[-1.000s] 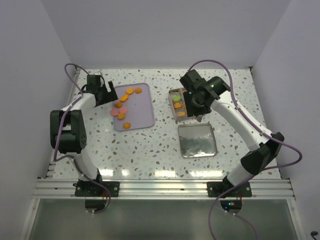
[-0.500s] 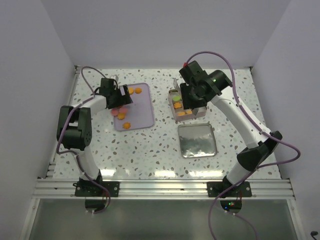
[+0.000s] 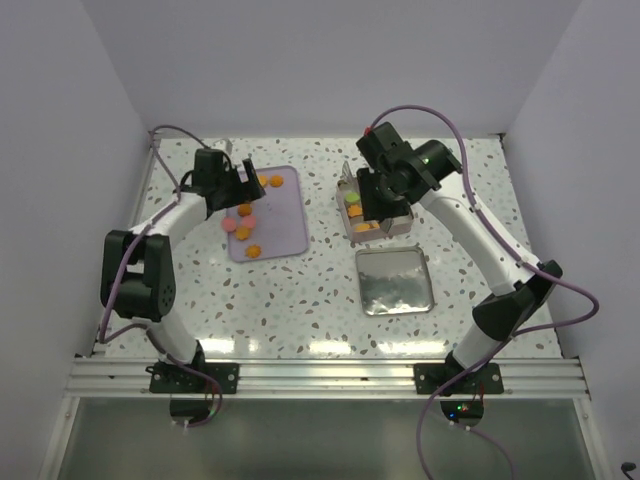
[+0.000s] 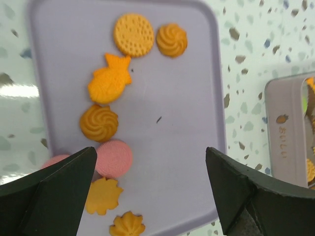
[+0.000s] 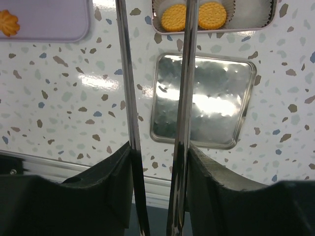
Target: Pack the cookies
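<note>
Several cookies (image 4: 110, 78), orange ones and two pink ones (image 4: 113, 158), lie on the lilac tray (image 4: 182, 113). My left gripper (image 4: 150, 152) hangs open above the tray's far left part, with nothing between its fingers. In the top view it sits over the tray's upper left (image 3: 245, 185). My right gripper (image 5: 160, 152) is shut on a pair of metal tongs (image 5: 127, 73). The tong blades reach toward a small box (image 3: 372, 215), and their tips are out of the wrist view. That box holds a green cookie (image 3: 353, 197) and two round orange cookies (image 5: 173, 17).
A square metal tin (image 3: 394, 281) lies flat on the speckled table just in front of the box. White walls close in the table on three sides. The arm bases stand on the rail at the near edge.
The left gripper moved right from the tray's left edge to over the cookies. The right gripper shifted left over the box with the tongs, the blades drawing slightly closer.
</note>
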Available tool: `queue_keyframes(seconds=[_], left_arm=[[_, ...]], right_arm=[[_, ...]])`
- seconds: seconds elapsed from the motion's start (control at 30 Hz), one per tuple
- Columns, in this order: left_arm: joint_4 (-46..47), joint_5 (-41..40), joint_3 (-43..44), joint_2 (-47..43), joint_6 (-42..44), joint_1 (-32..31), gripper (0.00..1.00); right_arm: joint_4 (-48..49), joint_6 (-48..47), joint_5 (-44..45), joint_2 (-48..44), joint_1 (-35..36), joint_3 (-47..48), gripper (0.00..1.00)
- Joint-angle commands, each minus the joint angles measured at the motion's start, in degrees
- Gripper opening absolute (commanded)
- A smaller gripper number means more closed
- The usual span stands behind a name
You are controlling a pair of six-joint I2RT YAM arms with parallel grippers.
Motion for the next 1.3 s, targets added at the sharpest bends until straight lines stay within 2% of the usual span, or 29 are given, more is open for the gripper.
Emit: queue_keyframes(seconds=[0.0, 0.13, 0.27, 0.43, 0.73, 0.9, 1.07, 1.27], left_arm=[[-1.89, -3.32, 6.30, -3.95, 2.06, 3.21, 0.98], [-6.37, -6.40, 7.45, -0.53, 4.87, 5.24, 0.98], [-5.69, -6.49, 5.61, 2.47, 6.20, 6.82, 0.98], [-1.13, -1.93, 4.64, 7.29, 6.90, 7.27, 0.97], [0.72, 2.90, 7.98, 14.25, 4.53, 7.00, 0.96], [0.56, 2.91, 7.98, 14.16, 3.91, 1.65, 0.96], [2.75, 3.79, 4.13, 12.67, -1.00, -4.32, 0.96], [5.30, 4.14, 2.35, 9.77, -4.52, -6.62, 0.97]], right_arm=[[-4.22, 1.03, -1.35, -0.34, 0.78, 0.49, 0.44], [-3.52, 1.38, -2.32, 0.71, 1.57, 0.49, 0.44], [-3.43, 1.64, -2.67, 2.38, 3.06, 1.89, 0.43], [-4.13, 2.26, -2.41, 3.00, 3.94, 2.86, 0.43], [-6.51, 0.94, -0.39, 3.44, 3.94, 3.74, 0.43], [-6.51, 0.50, -0.74, 4.67, 4.03, 4.53, 0.43], [-6.42, 0.15, -0.56, 6.51, 3.94, 6.47, 0.43], [-5.72, 0.15, -1.61, 6.87, 3.95, 6.20, 0.43]])
